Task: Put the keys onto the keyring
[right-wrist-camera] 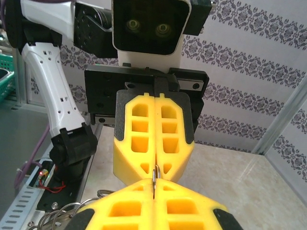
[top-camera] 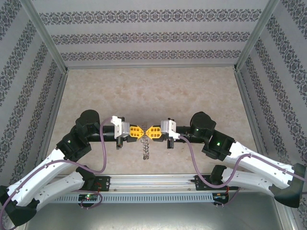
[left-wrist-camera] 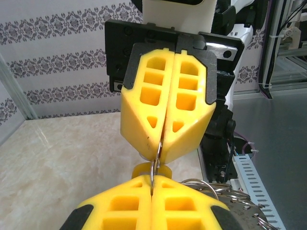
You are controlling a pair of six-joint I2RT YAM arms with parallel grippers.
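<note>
Both pincers meet tip to tip above the counter [top-camera: 96, 91], and each is clenched. The left pincer [top-camera: 141, 131] and the right pincer [top-camera: 150, 132] each pinch their own thin piece of wire, the two meeting between the tips. At least one piece seems to belong to the keyring [top-camera: 146, 151], which dangles just below the fingertips, its other loops bunched low in the wrist views. A rounded yellow-orange bit just under the right pincer's tips, seen from the left wrist, is probably the key [left-wrist-camera: 149, 168] (too hidden to tell whether it sits on the wire). The step in hand looks like working the key along the loop. To do it well, one pincer should anchor the wire while the other moves slowly in line with it, without twisting. A sideways pull could bend the loop or drop the ring.
</note>
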